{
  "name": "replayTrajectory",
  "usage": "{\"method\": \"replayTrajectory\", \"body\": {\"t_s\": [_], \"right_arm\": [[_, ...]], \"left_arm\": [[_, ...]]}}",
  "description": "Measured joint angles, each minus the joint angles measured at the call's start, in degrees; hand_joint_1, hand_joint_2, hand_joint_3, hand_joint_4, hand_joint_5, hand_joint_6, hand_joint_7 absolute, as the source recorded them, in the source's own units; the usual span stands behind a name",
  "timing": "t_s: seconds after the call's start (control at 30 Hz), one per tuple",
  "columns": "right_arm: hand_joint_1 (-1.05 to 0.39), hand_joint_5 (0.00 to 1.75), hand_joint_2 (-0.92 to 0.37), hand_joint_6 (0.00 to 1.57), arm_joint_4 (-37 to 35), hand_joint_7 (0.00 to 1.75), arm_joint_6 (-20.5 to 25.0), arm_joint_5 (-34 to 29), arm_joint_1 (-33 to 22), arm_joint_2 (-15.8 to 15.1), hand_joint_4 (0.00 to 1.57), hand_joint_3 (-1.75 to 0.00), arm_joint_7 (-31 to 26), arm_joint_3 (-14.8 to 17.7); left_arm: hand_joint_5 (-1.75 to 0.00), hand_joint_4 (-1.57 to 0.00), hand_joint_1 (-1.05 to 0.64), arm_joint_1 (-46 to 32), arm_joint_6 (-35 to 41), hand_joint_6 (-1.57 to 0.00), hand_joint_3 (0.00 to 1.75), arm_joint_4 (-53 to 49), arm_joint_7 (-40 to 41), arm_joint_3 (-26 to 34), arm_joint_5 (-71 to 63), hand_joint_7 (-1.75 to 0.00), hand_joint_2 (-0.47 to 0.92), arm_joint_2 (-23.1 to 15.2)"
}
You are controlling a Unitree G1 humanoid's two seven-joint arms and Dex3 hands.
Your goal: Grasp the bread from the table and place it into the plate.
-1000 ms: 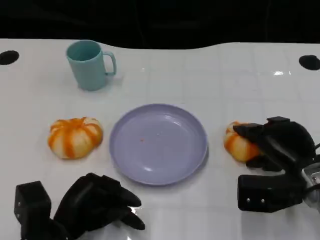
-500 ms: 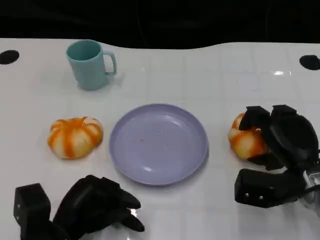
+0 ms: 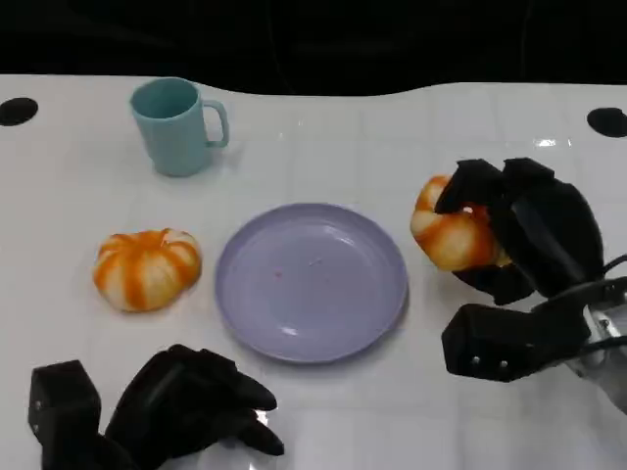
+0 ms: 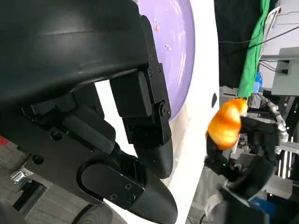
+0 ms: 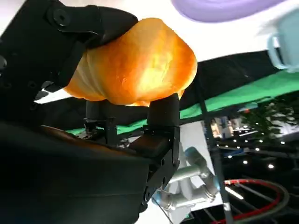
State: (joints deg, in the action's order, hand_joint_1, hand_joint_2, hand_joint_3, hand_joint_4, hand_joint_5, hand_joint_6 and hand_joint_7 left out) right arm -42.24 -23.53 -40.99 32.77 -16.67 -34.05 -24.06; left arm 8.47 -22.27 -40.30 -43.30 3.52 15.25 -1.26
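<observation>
Right hand (image 3: 524, 240) gripped the bread (image 3: 451, 230), fingers wrapped over it, held clear of the table (image 3: 392, 137) at 3 o'clock of the plate (image 3: 312, 281), just off its rim. Left hand (image 3: 186, 406) sat curled on nothing at the plate's 7 o'clock. Second bread (image 3: 147, 267) at 9 o'clock, cup (image 3: 176, 125) at 11.
</observation>
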Motion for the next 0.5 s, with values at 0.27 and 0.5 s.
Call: {"method": "replayTrajectory", "body": {"t_s": [0.27,0.5], "right_arm": [[-0.13,1.75,-0.22,0.77,7.59,1.69,-0.11,3.03,-1.74,3.43,0.97,-1.45,7.26,0.39],[-0.18,1.75,-0.22,0.77,6.74,1.70,-0.35,2.50,0.06,7.09,0.98,-1.44,10.09,-0.54]], "left_arm": [[-0.22,-1.57,-1.05,-0.02,-0.53,-1.56,0.00,0.17,0.01,-0.06,-0.49,-0.01,0.77,-0.04],[-0.21,-1.56,-1.05,-0.10,-0.53,-1.55,0.00,0.19,-0.03,0.00,-0.42,0.00,0.77,-0.16]]}}
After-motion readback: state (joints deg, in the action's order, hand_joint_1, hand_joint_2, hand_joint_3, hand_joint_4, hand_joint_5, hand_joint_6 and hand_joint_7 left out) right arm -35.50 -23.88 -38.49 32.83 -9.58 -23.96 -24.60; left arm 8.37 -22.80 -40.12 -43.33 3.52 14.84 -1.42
